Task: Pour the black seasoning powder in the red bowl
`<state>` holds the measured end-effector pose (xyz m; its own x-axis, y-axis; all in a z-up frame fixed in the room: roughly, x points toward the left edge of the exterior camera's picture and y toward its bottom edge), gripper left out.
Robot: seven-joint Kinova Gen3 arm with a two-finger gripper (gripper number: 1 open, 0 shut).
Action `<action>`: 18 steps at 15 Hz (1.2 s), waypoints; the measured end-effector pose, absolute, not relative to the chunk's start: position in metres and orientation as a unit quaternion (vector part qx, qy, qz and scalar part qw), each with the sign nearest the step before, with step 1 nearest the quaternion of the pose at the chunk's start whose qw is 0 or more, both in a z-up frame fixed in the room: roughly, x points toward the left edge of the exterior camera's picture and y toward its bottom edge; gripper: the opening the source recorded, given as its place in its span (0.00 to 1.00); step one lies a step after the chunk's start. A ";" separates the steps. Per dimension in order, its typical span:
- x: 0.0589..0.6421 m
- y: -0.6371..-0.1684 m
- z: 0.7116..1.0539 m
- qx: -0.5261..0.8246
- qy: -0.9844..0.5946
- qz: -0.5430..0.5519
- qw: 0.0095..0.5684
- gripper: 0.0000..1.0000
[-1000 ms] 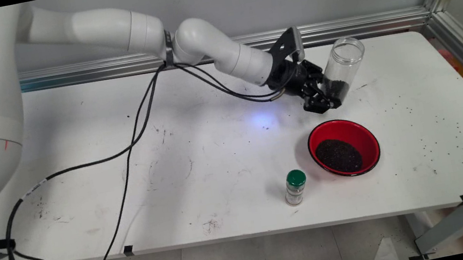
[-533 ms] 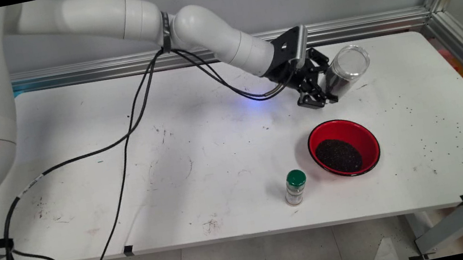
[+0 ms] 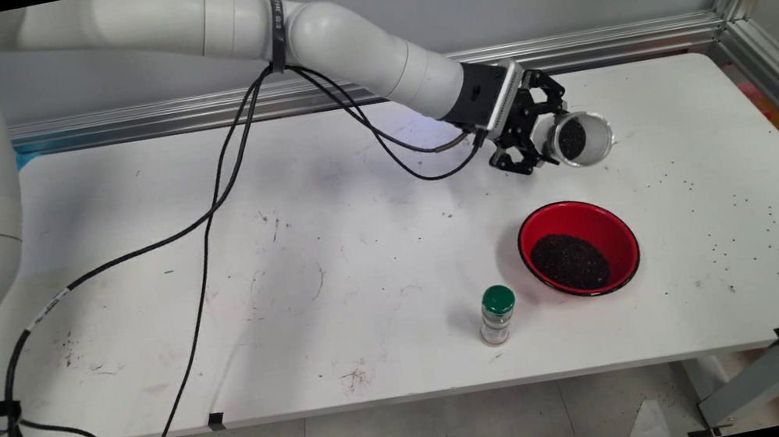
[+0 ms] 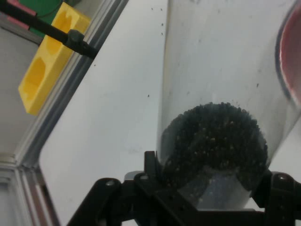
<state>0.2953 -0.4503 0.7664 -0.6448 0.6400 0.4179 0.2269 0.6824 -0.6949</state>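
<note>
Main view, tool: the black tool (image 3: 540,132) hangs over the desk's (image 3: 333,259) far right quarter, fingers clamped on a clear plastic jar (image 3: 576,139).
Main view, jar axis: the jar is tipped, its long axis about halfway between upright and level; the open mouth faces the near right side, toward the camera, and the base end sits between the fingers. Dark granules show through the mouth, lying in the base end.
Main view, jar vs. bowl: a red bowl (image 3: 579,248) with a black rim stands on the desk toward the near edge from the jar, apart from it, not directly below the mouth. A mound of the same dark granules lies in it.
Main view, other items: a small spice bottle with a green cap (image 3: 497,314) stands upright just left of the bowl, close to the near edge. Loose dark grains (image 3: 744,207) are scattered over the right end of the desk.
Hand view, grip: the jar (image 4: 221,108) fills the frame, rising from between the tool's (image 4: 207,207) fingers; spread narrow, set by the jar's width, pressed on both sides of the base.
Hand view, contents: granules (image 4: 214,141) piled at the base end, next to the fingers; the wall further out is bare.
Hand view, surroundings: a red curve at the right edge is probably the bowl's rim (image 4: 290,56). A yellow block (image 4: 49,61) lies off the desk beyond its metal rail.
</note>
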 end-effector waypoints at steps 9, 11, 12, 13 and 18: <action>0.284 -0.460 0.765 -0.354 -0.813 0.381 0.262 0.00; 0.279 -0.462 0.764 -0.381 -0.799 0.397 0.244 0.00; 0.277 -0.462 0.764 -0.393 -0.792 0.404 0.236 0.00; 0.275 -0.463 0.764 -0.409 -0.783 0.411 0.227 0.00; 0.269 -0.462 0.764 -0.458 -0.749 0.436 0.197 0.00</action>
